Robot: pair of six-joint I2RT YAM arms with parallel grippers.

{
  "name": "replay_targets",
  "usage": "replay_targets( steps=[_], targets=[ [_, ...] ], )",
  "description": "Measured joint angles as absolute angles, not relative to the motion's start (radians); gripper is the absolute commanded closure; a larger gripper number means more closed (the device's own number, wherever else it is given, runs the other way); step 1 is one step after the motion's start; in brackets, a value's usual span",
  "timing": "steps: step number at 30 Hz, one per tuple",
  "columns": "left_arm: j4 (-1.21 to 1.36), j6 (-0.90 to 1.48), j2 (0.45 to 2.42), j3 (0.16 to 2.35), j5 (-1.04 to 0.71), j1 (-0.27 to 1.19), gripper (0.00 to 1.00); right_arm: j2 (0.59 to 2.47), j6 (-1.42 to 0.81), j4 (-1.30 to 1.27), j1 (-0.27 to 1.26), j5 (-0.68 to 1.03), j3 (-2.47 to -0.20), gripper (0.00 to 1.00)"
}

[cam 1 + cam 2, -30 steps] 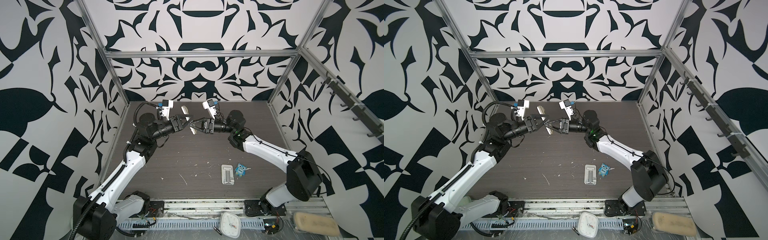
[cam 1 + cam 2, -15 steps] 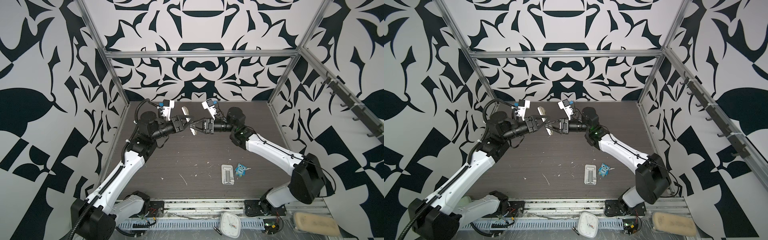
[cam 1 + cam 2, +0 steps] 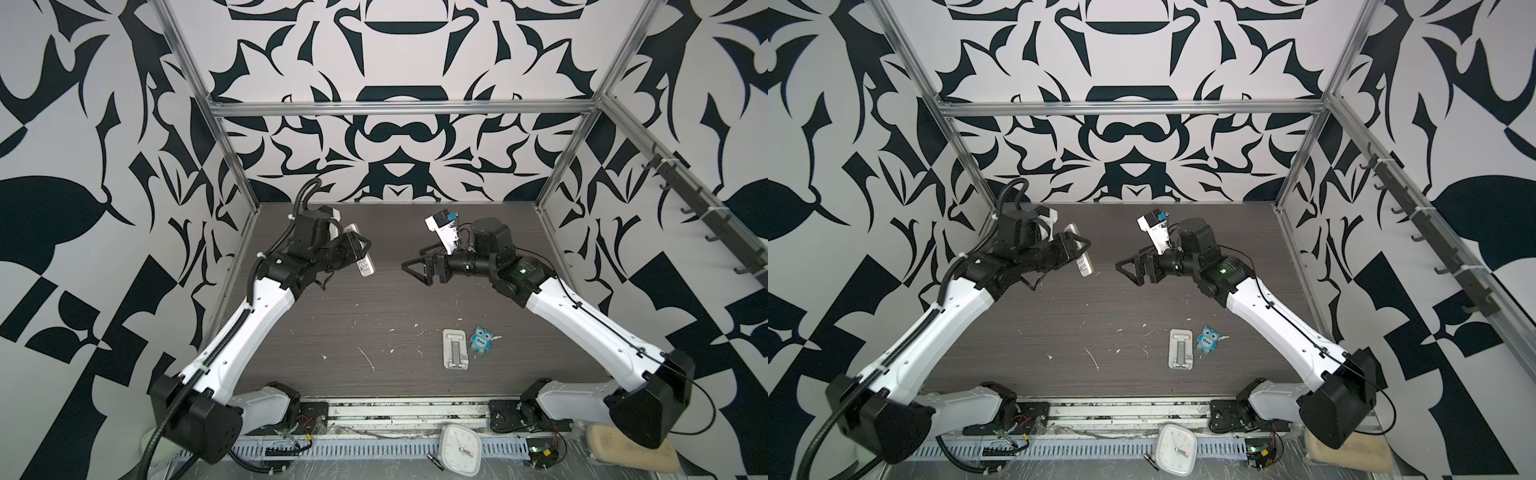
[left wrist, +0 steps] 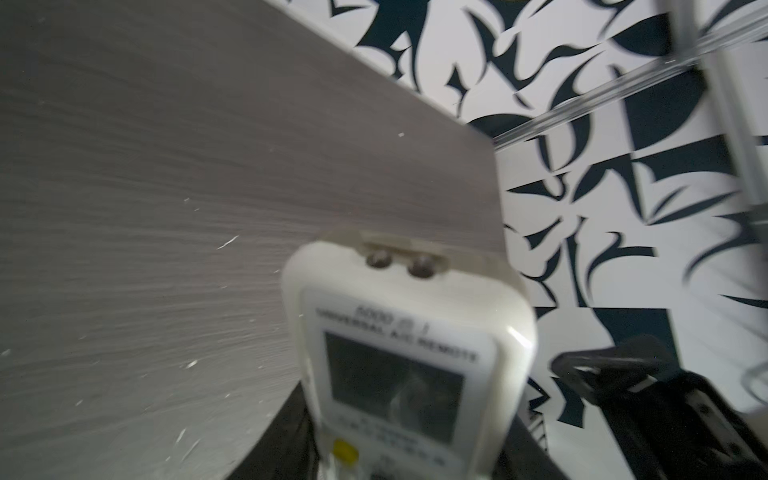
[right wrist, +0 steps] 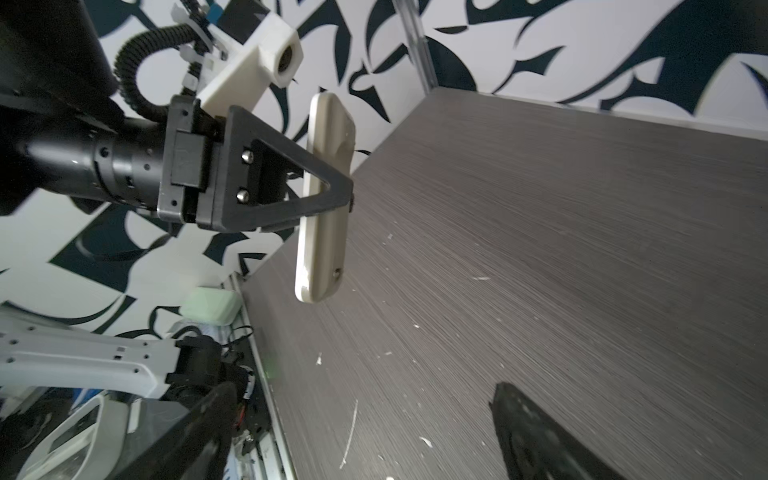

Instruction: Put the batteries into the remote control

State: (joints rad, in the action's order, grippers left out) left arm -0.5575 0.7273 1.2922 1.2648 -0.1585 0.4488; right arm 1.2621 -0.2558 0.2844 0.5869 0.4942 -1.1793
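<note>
Nearest, on the front rail below the tabletop, lies a square white clock, and a beige pad sits off to its right. On the tabletop's near right part a flat silvery slotted stand lies face up. A small blue owl figure is just beside it on the right. White flecks are scattered over the dark wood grain around them.

Farther back, both arms are raised above the tabletop and face each other, well apart. The right hand is released: in the right wrist view its two dark fingers stand wide apart with nothing between them.

The left hand is clenched across the middle of the remote control, holding it off the tabletop, tilted a little from upright. The remote's screen and yellow button face the left wrist camera, and two small emitters sit on its end. Its beige back is turned toward the right hand and looks closed. What the battery bay holds cannot be told.
</note>
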Motion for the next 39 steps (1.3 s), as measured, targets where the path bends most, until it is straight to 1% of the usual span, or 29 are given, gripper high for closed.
replay_targets(
  steps=[5,9,17,20,26,33,39],
  targets=[
    [-0.68,0.714,1.488,1.403,-0.073,0.509,0.87,1.244,-0.205,0.363,0.587,0.322,-1.163,0.01],
    [-0.739,0.714,1.623,1.484,-0.028,0.563,0.87,1.244,-0.187,0.398,0.587,0.23,-1.142,0.01],
    [-0.829,0.721,1.877,1.568,0.057,0.646,0.86,1.235,-0.173,0.424,0.587,0.13,-1.095,0.01],
    [-0.851,0.729,1.951,1.597,0.08,0.669,0.85,1.232,-0.172,0.43,0.587,0.112,-1.085,0.01],
    [-0.886,0.739,2.057,1.658,0.111,0.704,0.82,1.232,-0.168,0.433,0.587,0.094,-1.076,0.01],
    [-0.904,0.752,2.108,1.66,0.12,0.714,0.78,1.232,-0.161,0.431,0.587,0.087,-1.06,0.01],
    [-0.901,0.756,2.148,1.66,0.119,0.714,0.71,1.232,-0.158,0.429,0.587,0.087,-1.054,0.0]
  ],
)
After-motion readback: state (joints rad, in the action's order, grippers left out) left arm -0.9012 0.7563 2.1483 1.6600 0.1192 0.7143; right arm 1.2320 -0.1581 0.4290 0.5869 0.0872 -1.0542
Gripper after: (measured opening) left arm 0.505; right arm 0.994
